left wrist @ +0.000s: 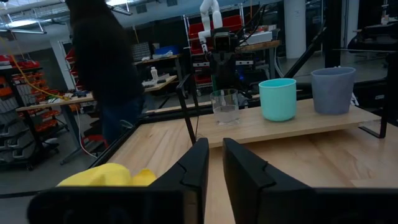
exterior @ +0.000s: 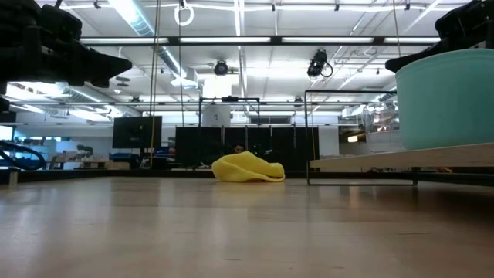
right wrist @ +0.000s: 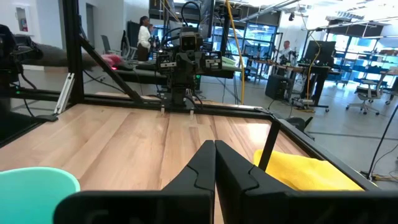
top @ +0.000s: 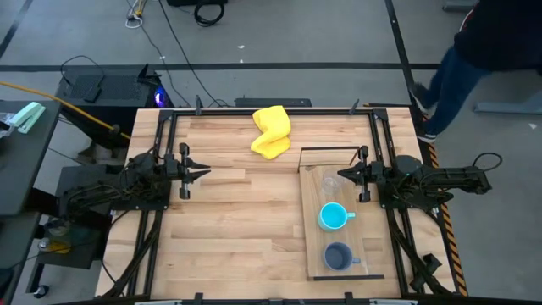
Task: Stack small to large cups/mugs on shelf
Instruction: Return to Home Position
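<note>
Evidently cups (top: pixel 333 217) are lined along shelf (top: pixel 373 233), glass (top: pixel 332 182) nearest right gripper (top: pixel 345 174), fingers (right wrist: pixel 199 169) pressed together, empty; left gripper (top: pixel 206 174) barely parted, empty, well apart.

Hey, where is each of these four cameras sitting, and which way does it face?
High: overhead, straight down on the table; left arm and right arm show.
Low: tabletop height, level across toward the yellow cloth; dark arm parts at the top.
Left wrist: on the left arm, faces the shelf; left gripper shows.
Right wrist: on the right arm, faces the left arm; right gripper shows.
Shared: the cyan mug appears in all four.
</note>
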